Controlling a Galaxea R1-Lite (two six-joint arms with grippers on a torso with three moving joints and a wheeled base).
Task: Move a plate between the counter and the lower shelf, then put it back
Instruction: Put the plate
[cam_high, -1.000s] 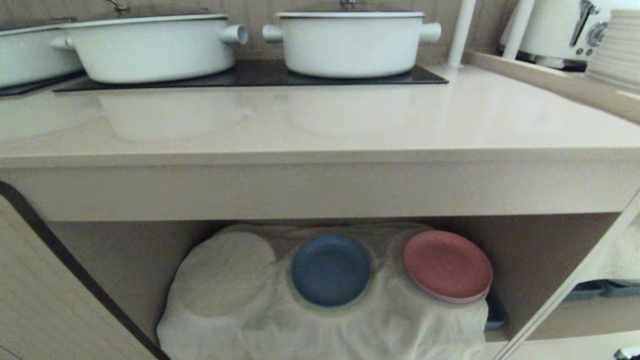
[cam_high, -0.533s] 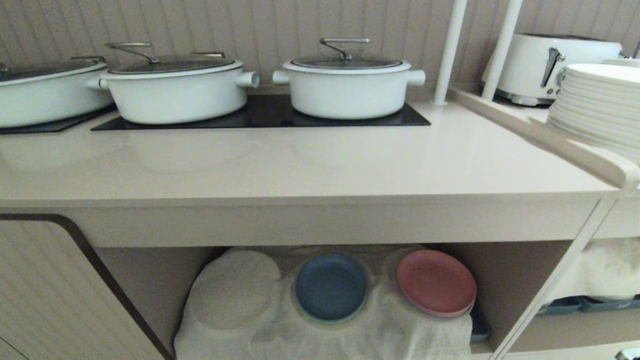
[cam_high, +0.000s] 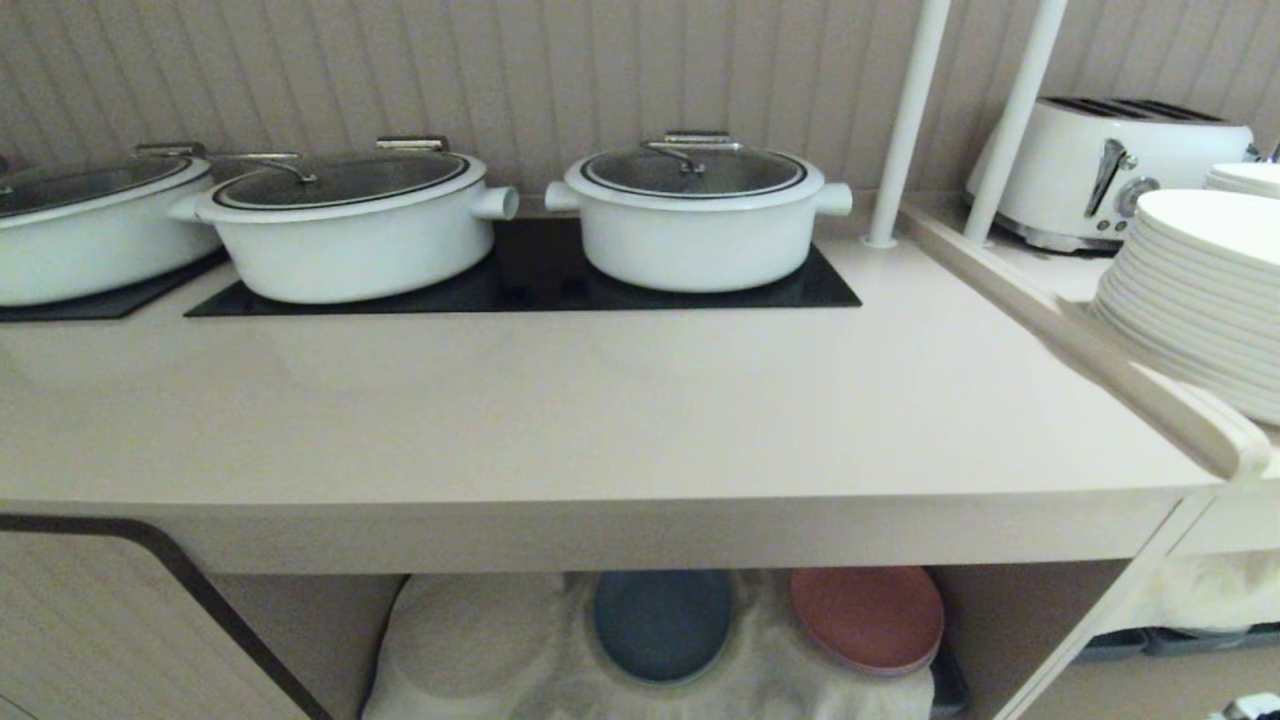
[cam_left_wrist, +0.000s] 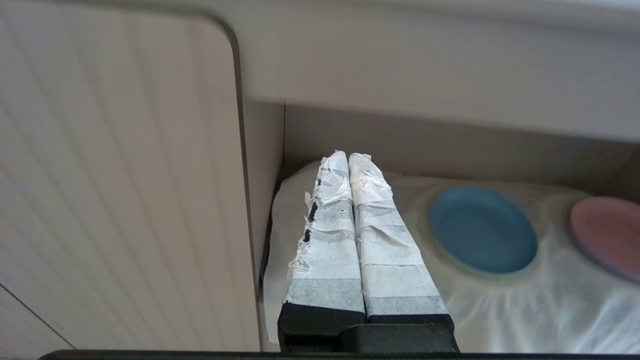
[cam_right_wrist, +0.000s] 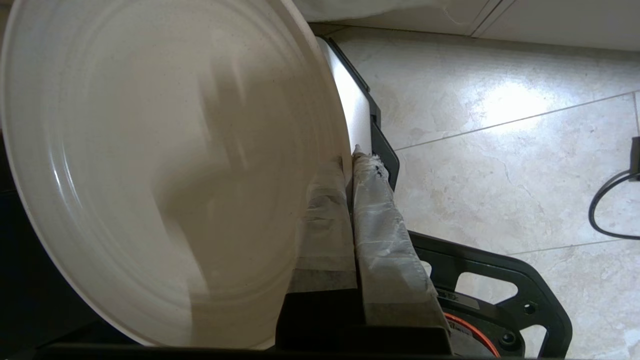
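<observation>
**Cream plate pinched at the rim, low over the floor**

Held on edge in the right gripper (cam_right_wrist: 350, 165): the plate (cam_right_wrist: 165, 170), round, matte cream-beige, faintly speckled, with shallow concentric rings across its face and a low upright rim. Clamped at that rim between two tape-wrapped fingers (cam_right_wrist: 380, 240), the tape wrinkled and frayed at the tips. Below it, glossy pale stone tiles (cam_right_wrist: 500, 150) and a black frame of the base (cam_right_wrist: 490, 285).

Left gripper (cam_left_wrist: 348, 160) pressed shut on nothing, the same white tape on both fingers, pointed toward the lower shelf (cam_left_wrist: 425, 145).

On that shelf's crumpled off-white cloth (cam_high: 760, 680): a blue plate (cam_high: 662, 622) and a pink plate (cam_high: 866, 616), side by side. Above, the counter (cam_high: 600, 420), a smooth pale beige slab with a thick front edge, bearing black glass hob panels (cam_high: 520, 280) under white lidded pots (cam_high: 697, 215). To the right, stacked glossy white plates (cam_high: 1200, 290) and a white toaster (cam_high: 1110, 170).
</observation>
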